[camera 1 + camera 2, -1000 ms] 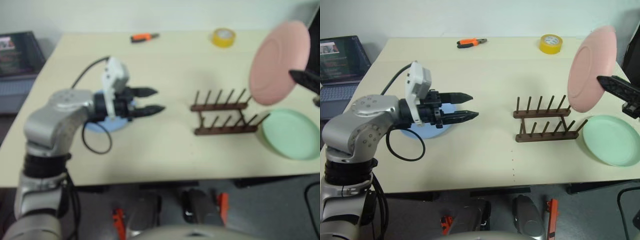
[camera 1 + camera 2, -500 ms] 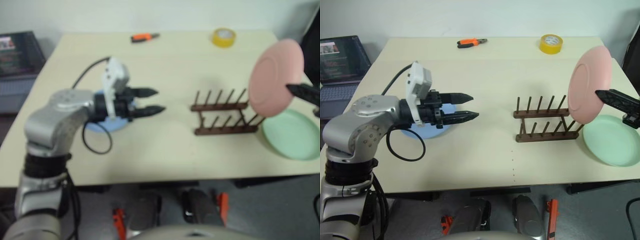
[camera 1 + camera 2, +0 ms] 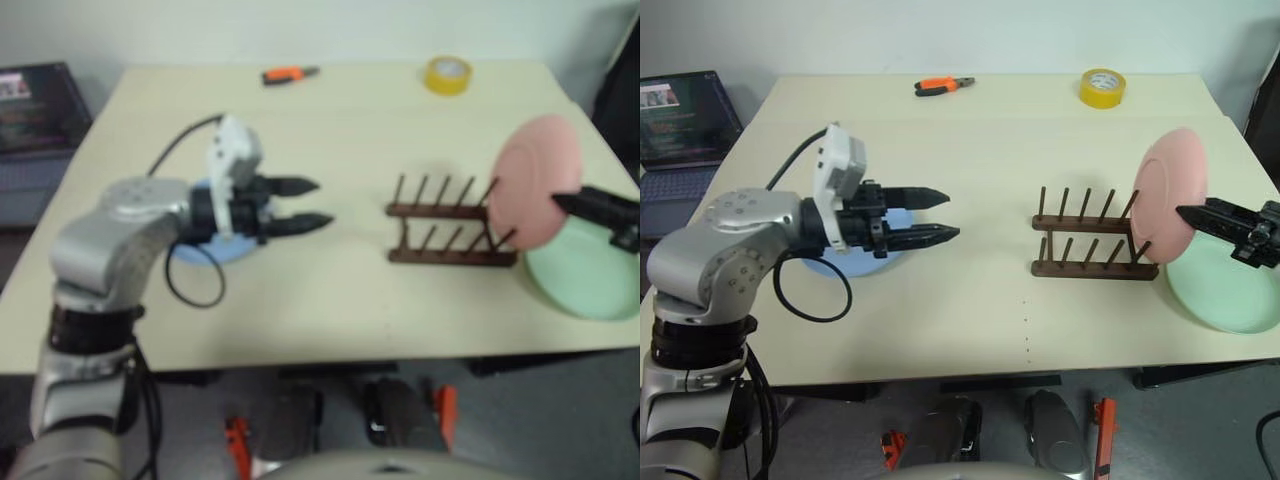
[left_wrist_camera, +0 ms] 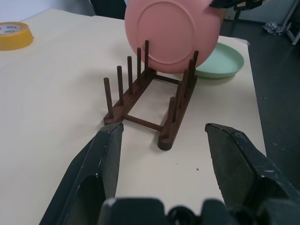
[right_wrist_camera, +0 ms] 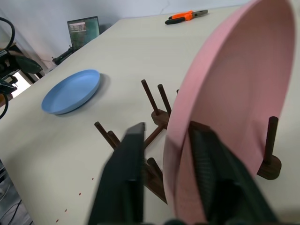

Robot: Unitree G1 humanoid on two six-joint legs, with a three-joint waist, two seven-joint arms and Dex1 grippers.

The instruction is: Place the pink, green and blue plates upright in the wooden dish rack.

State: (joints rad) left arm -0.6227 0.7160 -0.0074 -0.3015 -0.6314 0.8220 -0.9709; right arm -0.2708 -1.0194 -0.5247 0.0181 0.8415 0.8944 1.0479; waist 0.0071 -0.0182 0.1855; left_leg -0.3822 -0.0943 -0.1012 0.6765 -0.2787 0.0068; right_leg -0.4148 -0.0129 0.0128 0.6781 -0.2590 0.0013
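Right eye view gives us the whole table [image 3: 970,330], and the job looks about a third done at best. The wooden dish rack [image 3: 1092,243] sits right of centre, and the pink plate [image 3: 1168,196] is standing on edge at its far right end, at three o'clock from the rack's middle. The right gripper [image 3: 1212,217] has its fingers either side of that plate's rim; from the right wrist view they look slackened off rather than pinching, though we can't be sure the plate is fully let go. We'd judge it seated or very nearly so.

Two to go. The green plate [image 3: 1225,290] lies flat at four o'clock from the rack, partly behind the pink one. The blue plate [image 3: 855,252] lies flat far over at nine o'clock, under the left gripper [image 3: 938,215], whose fingers are spread wide with nothing between them, pointing toward the rack.

Writing? The laptop [image 3: 685,120] screen shows something, but we can't read it, and some print shows on the white core of the yellow tape roll [image 3: 1100,87].
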